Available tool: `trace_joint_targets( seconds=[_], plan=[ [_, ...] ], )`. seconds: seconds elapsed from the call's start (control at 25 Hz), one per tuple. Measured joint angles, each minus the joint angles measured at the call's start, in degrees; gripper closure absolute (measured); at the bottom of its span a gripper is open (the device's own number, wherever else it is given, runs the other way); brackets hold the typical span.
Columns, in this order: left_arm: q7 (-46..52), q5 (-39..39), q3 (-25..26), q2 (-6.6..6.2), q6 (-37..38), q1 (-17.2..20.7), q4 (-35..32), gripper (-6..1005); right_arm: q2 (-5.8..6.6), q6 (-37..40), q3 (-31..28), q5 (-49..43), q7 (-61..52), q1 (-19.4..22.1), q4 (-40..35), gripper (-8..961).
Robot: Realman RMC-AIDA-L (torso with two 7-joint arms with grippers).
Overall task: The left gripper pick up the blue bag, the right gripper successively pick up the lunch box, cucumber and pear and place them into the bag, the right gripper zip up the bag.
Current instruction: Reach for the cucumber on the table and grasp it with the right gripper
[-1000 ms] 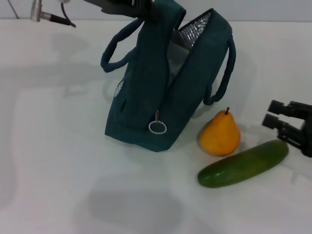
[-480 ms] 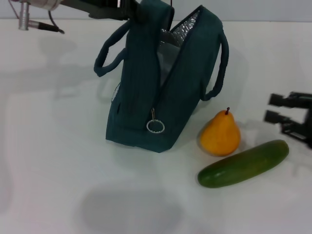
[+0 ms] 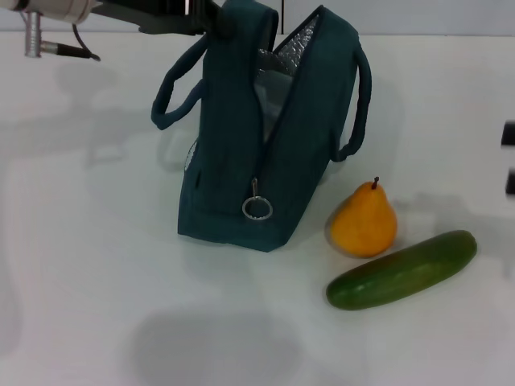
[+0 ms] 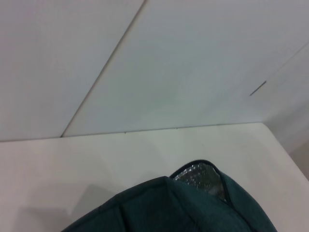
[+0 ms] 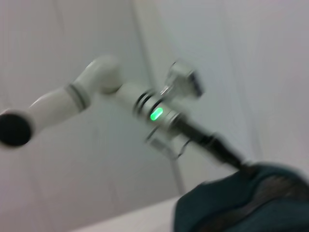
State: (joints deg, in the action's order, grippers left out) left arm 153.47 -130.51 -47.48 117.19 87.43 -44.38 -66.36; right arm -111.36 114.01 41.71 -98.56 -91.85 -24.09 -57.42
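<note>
white bench (image 3: 96, 265) runs back to a pale wall. on it stands the blue bag (image 3: 265, 137), upright and tilted, its mouth unzipped so the silver lining (image 3: 299, 40) shows; the ring pull (image 3: 257, 208) hangs low on the near end.

head view only: the pear (image 3: 364, 221) stands upright just right of the bag's near corner, close to it but apart. the cucumber (image 3: 402, 269) lies in front of the pear, angled, its far side nearly touching the pear's base. the lunch box cannot be made out in any view.

left tool (image 3: 216, 14) sits at the bag's top left edge, gripping the fabric there; the arm reaches in level from the left along the top of the head view. the left wrist view shows only the bag's top edge (image 4: 174, 203) and foil against the wall, none of the tool's own parts.

right tool (image 3: 508, 157) shows only as dark slivers at the frame edge, well right of the pear; whether spread or pressed together, cannot tell. the right wrist view looks across at the left arm (image 5: 96, 92), with a green light (image 5: 156, 114) on its wrist, reaching down to the bag (image 5: 241, 200).
</note>
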Motion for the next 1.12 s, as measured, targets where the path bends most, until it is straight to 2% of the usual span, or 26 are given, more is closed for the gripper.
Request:
trace_joint_targets(
  seconds=[0.08,0.12,0.16,0.28,0.32,0.36,0.56,0.6,0.72,0.76,0.8,0.84,1.12],
  plan=[
    [0.0,0.0,0.0,0.20,-0.5,0.0,0.0,926,1.01,3.2,0.0,-4.5,-4.0,-2.4,-3.2,401],
    [0.0,0.0,0.0,0.25,-0.6,0.0,0.0,926,1.01,3.2,0.0,-4.5,-4.0,-2.4,-3.2,370],
    [0.0,0.0,0.0,0.27,-0.7,-0.1,0.0,926,1.86,5.2,0.1,-10.0,-7.9,-5.3,-5.6,338],
    [0.0,0.0,0.0,0.41,-1.1,-0.1,0.0,926,2.23,5.9,0.7,-15.3,-11.1,-8.3,-8.2,245],
    [0.0,0.0,0.0,0.53,-1.3,-0.1,0.0,926,2.46,6.3,2.5,-18.3,-13.2,-10.5,-9.8,245],
    [0.0,0.1,0.0,0.70,-1.6,-0.1,0.0,926,2.46,6.3,2.5,-18.3,-13.2,-10.5,-9.8,245],
    [0.0,0.8,-0.3,1.23,-2.5,-0.4,0.1,926,3.57,7.4,13.2,-25.7,-19.9,-16.7,-10.0,246],
    [-0.1,1.4,-0.3,1.31,-2.8,-0.4,0.1,926,3.41,7.3,14.7,-27.4,-20.9,-17.8,-10.0,246],
    [-0.5,2.7,-0.4,1.49,-3.2,-0.2,0.1,926,1.84,7.1,17.3,-34.0,-22.4,-20.4,-10.2,246],
    [-0.7,2.9,-0.4,1.57,-3.4,-0.2,0.1,926,1.84,7.1,17.3,-34.0,-22.4,-20.4,-10.2,246],
    [-0.8,3.0,-0.4,1.60,-3.5,-0.1,0.1,926,1.25,7.1,17.6,-36.4,-22.7,-21.1,-10.4,247],
    [-0.8,3.1,-0.4,1.61,-3.6,-0.1,0.1,926,-0.54,6.7,18.9,-42.9,-23.4,-22.8,-10.9,247],
    [-1.9,3.1,-0.1,1.83,-3.8,0.1,0.3,926,-3.57,2.7,25.3,-49.9,-24.8,-24.9,-11.0,248]
  ],
)
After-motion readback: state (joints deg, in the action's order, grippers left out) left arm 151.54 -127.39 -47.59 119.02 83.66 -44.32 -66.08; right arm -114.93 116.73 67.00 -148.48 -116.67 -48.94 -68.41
